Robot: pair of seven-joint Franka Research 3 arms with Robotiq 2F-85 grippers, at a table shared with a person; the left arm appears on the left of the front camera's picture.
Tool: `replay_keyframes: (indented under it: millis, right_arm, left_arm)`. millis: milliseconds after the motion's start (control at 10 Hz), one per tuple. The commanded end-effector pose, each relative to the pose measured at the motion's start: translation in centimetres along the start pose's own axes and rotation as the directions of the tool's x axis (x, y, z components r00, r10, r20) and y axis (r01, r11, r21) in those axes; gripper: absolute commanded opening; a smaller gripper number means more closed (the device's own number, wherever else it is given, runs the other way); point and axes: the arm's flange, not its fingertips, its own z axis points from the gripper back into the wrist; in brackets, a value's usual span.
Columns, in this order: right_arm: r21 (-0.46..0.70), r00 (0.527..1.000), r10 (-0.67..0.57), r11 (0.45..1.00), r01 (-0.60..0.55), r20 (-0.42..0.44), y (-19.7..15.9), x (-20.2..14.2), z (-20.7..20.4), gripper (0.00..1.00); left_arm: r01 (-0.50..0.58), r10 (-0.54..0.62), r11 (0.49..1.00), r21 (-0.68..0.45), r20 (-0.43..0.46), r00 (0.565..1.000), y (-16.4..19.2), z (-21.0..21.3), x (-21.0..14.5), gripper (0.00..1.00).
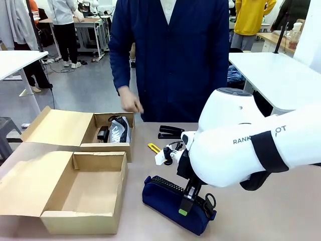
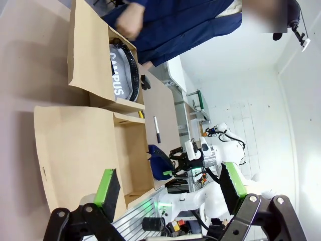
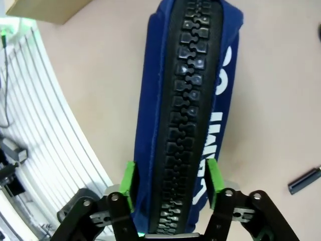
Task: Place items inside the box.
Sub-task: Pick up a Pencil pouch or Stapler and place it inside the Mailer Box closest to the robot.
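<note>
Now right fingers (image 3: 130, 183) pinch the soft, chunky-zipped navy pouch (image 3: 188, 110); left fingers (image 2: 108, 188) gape apart.

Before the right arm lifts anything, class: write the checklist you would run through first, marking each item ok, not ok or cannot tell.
1. The right gripper straddles the navy pouch, green pads against both its sides: ok.
2. Grip firm enough to lift the pouch: cannot tell.
3. The near box is open, with room inside: ok.
4. The person's hand is away from the near box, up by the far box: ok.
5. The left gripper is open, holds nothing and is well away from the pouch: ok.
</note>
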Motion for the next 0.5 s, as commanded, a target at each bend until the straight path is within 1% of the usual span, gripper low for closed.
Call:
replay_keyframes:
  millis: [0,100,200,300,400]
  right_arm:
    - [-0.034,0.999,-0.049,0.998,0.049,-0.006,-0.54,0.26,1.45,0.00]
    - [-0.029,0.998,-0.062,0.998,0.062,-0.002,-0.68,0.20,1.51,0.15]
    - [-0.026,0.998,-0.064,0.998,0.064,0.001,-0.44,0.27,1.22,0.05]
    - [-0.023,0.997,-0.075,0.997,0.075,-0.008,-0.40,0.30,1.01,0.00]
    - [-0.017,0.996,-0.084,0.996,0.084,-0.010,-0.63,0.10,1.20,0.00]
  left_arm:
    - [0.019,-0.019,1.000,-0.019,0.010,1.000,-0.18,-0.01,0.00,1.00]
    - [0.019,-0.019,1.000,-0.019,0.010,1.000,-0.18,-0.01,0.00,1.00]
    - [0.019,-0.019,1.000,-0.019,0.010,1.000,-0.18,-0.01,0.00,1.00]
    - [0.019,-0.019,1.000,-0.019,0.010,1.000,-0.18,-0.01,0.00,1.00]
    - [0.019,-0.019,1.000,-0.019,0.010,1.000,-0.18,-0.01,0.00,1.00]
